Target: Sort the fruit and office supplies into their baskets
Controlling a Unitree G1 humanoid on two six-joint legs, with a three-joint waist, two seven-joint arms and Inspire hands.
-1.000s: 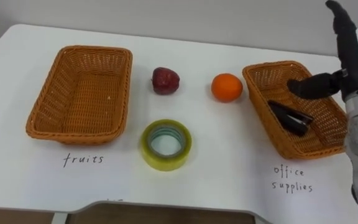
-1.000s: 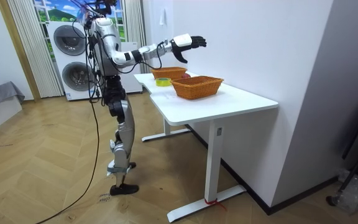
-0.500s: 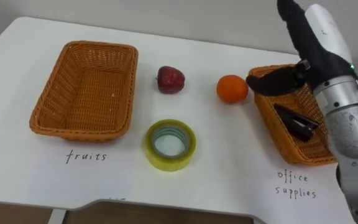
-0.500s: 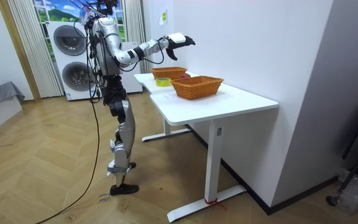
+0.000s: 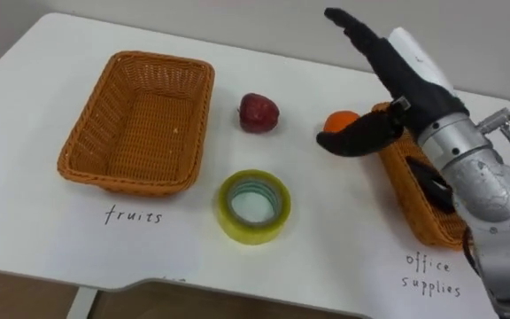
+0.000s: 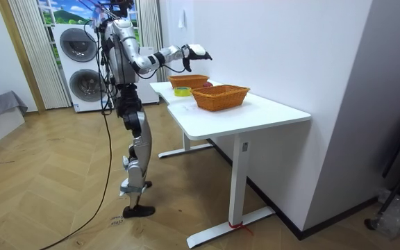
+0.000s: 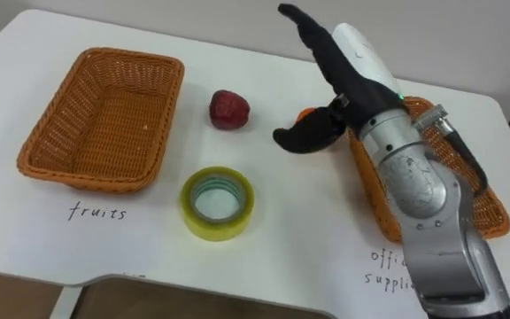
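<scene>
Your right hand (image 5: 414, 84) has swung from the supplies basket (image 5: 399, 177); fingers (image 5: 357, 31) wide, empty, orange (image 5: 342, 119) beneath them, set to grasp

Occlusion notes: around the right hand (image 5: 395, 75)

Orange (image 5: 341, 119) behind the thumb: lower part covered in the left eye view, all but a sliver in the right eye view. Office supplies basket (image 5: 412, 208) under the wrist and forearm; its left wall, parts of its inside and much of the rim show. Dark item (image 5: 425, 175) inside it, just beside the wrist, is partly covered and its kind cannot be told. In the room view, the things beyond the hand on the table (image 6: 255, 111) are too small to tell apart.
</scene>
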